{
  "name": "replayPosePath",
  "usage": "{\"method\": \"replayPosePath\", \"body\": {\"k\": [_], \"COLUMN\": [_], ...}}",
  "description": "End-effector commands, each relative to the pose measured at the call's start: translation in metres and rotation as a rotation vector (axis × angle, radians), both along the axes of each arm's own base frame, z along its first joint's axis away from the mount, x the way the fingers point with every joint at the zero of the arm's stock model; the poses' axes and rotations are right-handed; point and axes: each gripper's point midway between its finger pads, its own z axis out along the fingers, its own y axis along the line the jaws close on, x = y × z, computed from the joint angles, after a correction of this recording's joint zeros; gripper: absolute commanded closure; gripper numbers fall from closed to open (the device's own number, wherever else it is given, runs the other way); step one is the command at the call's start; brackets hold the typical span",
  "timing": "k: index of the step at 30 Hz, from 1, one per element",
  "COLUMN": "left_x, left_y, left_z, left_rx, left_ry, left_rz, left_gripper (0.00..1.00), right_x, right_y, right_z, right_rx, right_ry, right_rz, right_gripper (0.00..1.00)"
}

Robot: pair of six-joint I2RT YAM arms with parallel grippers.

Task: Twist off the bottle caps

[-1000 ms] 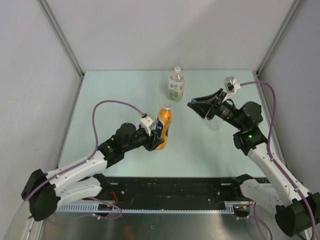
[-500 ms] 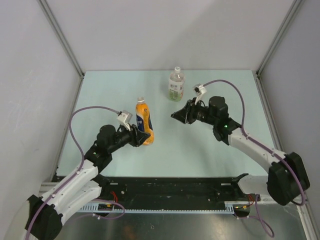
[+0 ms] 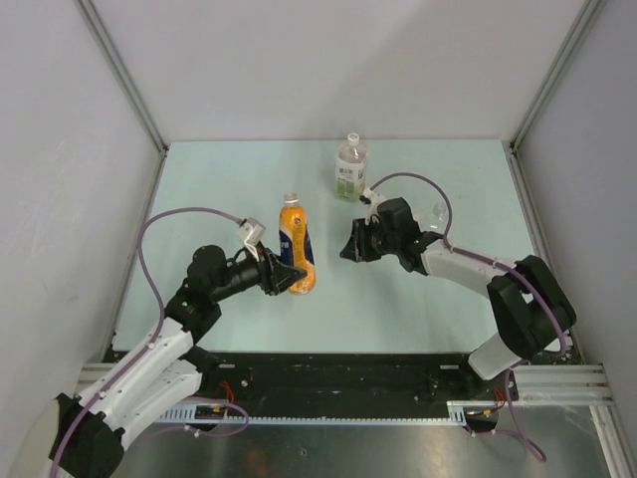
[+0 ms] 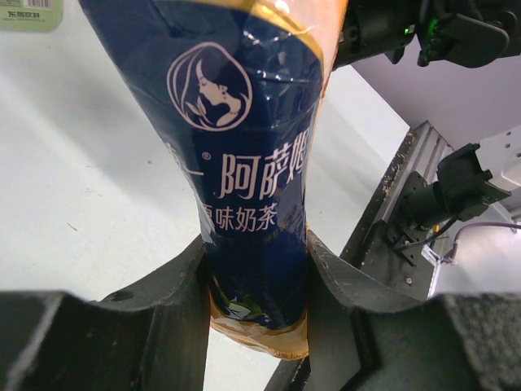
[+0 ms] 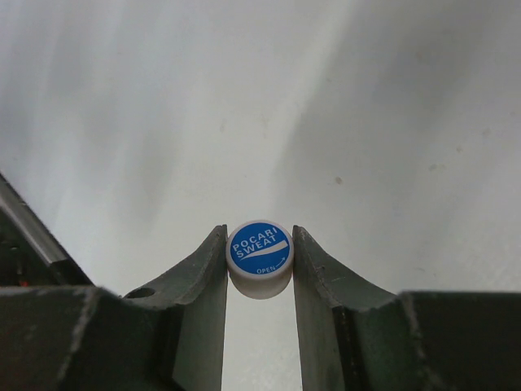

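The right gripper [image 5: 260,238] was clenched on a small blue-and-white cap [image 5: 260,254], its two dark fingers pressed against the cap's opposite sides and the printed blue top facing the wrist camera. The cap was held clear of any bottle, with only pale table surface behind it. The left gripper [image 4: 257,287] was clamped around the orange bottle [image 4: 254,155], both jaws squeezing the narrow lower part of its dark blue label, just above the orange base. Seen from above, that bottle stood nearly upright at the middle of the pale green table [image 3: 209,189], its neck end showing pale, too small to tell whether a cap sat on it. The left gripper met the orange bottle from its left side. The right gripper, with the cap, hung to the right of the orange bottle, near it but not touching. A clear bottle [image 3: 350,171] with a green label stood beyond the orange bottle and a little to its right, well apart, with a whitish cap [image 3: 352,138] on top.
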Motion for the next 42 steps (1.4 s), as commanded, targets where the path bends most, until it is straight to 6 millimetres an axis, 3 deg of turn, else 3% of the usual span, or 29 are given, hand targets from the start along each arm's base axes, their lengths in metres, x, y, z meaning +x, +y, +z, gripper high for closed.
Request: {"method": "replayPosePath", "body": {"k": [1, 7, 23, 34, 42], "left_x": [0.000, -0.002, 0.000, -0.004, -0.006], "left_y": [-0.003, -0.002, -0.002, -0.003, -0.018], "left_z": [0.029, 0.029, 0.018, 0.015, 0.001], "left_rx": [-0.043, -0.043, -0.023, -0.018, 0.039], "left_ry": [-0.065, -0.073, -0.047, -0.032, 0.010], "left_rz": [-0.032, -0.026, -0.021, -0.045, -0.093], "left_gripper": [1.00, 1.00, 1.00, 1.00, 1.00], "right_x": [0.006, 0.006, -0.004, -0.021, -0.049], "right_y": [-0.005, -0.009, -0.020, -0.029, -0.013], "right_z": [-0.002, 0.012, 0.082, 0.152, 0.214], "right_rx": [-0.068, -0.072, 0.026, 0.216, 0.443], "right_ry": [-0.007, -0.047, -0.162, -0.243, -0.305], "right_rz": [-0.023, -0.034, -0.065, -0.023, 0.127], "right_gripper": [0.83, 0.52, 0.03, 0.01, 0.01]}}
